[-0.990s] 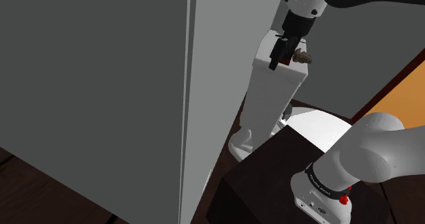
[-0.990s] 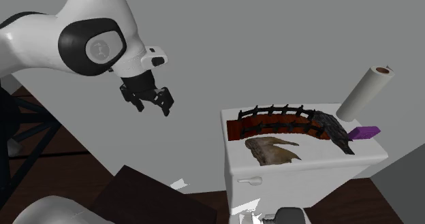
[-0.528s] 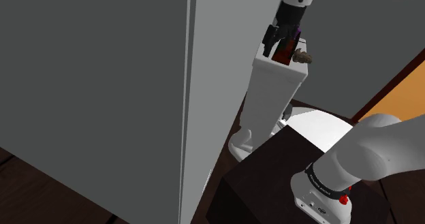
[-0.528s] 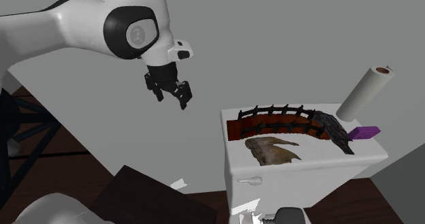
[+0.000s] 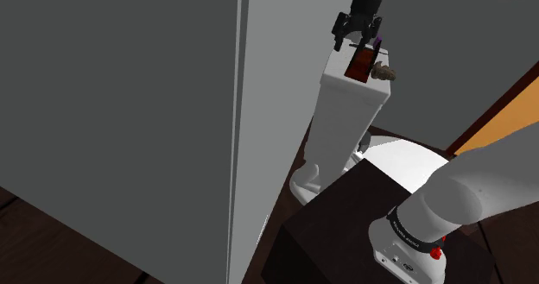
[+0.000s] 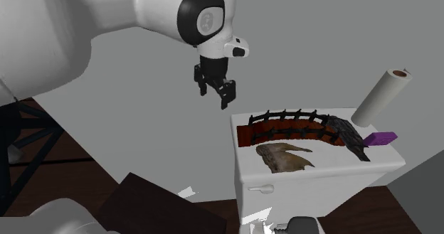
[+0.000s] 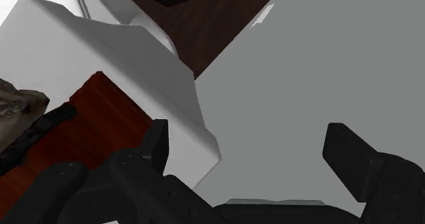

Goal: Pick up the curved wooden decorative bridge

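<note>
Arm [image 6: 135, 19]: white, reaches across the grey wall toward the tank.
Tank [image 6: 313, 177]: white, lid flat, carries all small items.
Bridge [image 6: 284, 129]: red-brown deck, black railing, lies along the lid's back edge, untouched.
Roll [image 6: 381, 97]: leans behind the tank's far end.
Brown lump [image 6: 284, 156]: just in front of the bridge.
Purple block [image 6: 379, 138]: at the lid's far end.
Gripper [image 6: 215, 97]: fingers spread, empty, above the tank's near corner, apart from the bridge.

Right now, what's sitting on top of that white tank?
On the white tank: a reddish-brown curved bridge with dark railings, a brown lumpy piece and a purple block. Anything under the bridge is covered.
</note>
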`<state>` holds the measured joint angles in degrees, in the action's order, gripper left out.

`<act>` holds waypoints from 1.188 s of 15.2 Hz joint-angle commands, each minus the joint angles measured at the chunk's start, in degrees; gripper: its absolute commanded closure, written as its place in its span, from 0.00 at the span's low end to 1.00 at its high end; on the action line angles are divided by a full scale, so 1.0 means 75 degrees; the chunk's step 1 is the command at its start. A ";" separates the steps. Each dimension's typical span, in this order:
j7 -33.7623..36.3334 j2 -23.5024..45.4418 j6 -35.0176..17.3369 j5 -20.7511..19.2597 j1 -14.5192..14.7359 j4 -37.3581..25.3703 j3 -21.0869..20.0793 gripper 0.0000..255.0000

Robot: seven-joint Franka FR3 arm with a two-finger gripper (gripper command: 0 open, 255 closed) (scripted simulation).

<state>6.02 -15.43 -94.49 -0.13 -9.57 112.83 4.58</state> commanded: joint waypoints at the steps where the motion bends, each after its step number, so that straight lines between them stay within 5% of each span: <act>1: 0.0212 0.0462 0.0116 0.0073 -0.0182 -0.0457 0.0192 0.00; 18: 0.1729 0.4427 0.2103 0.1471 -0.2100 -0.5250 0.1866 0.00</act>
<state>18.15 16.08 -80.05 10.04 -24.21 75.89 17.90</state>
